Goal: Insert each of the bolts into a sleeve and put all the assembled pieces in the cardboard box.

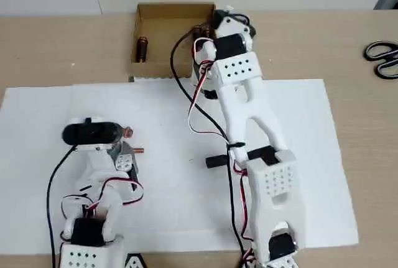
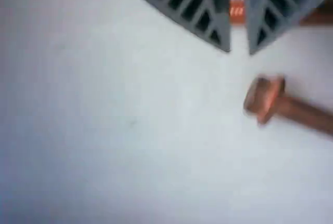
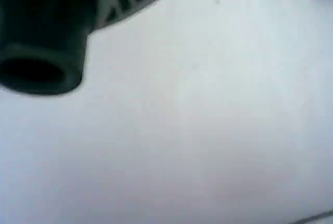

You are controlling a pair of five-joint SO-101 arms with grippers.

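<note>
The left end effector (image 2: 238, 47) hangs low over the white paper (image 1: 155, 218) at the near left. Its fingers are almost together and empty, with a copper bolt (image 1: 138, 150) on the paper beneath them. A second bolt (image 2: 281, 104) lies loose just beside the tips. The right end effector (image 3: 67, 21) appears clamped on a black sleeve (image 1: 217, 161) over mid-paper. The cardboard box (image 1: 152, 72) sits on the bench at the far side and holds three assembled pieces (image 1: 142, 49). Once picked up, the bolt could pivot or slip if the sleeve meets it off-axis. A low sweep could also send a loose bolt rolling.
</note>
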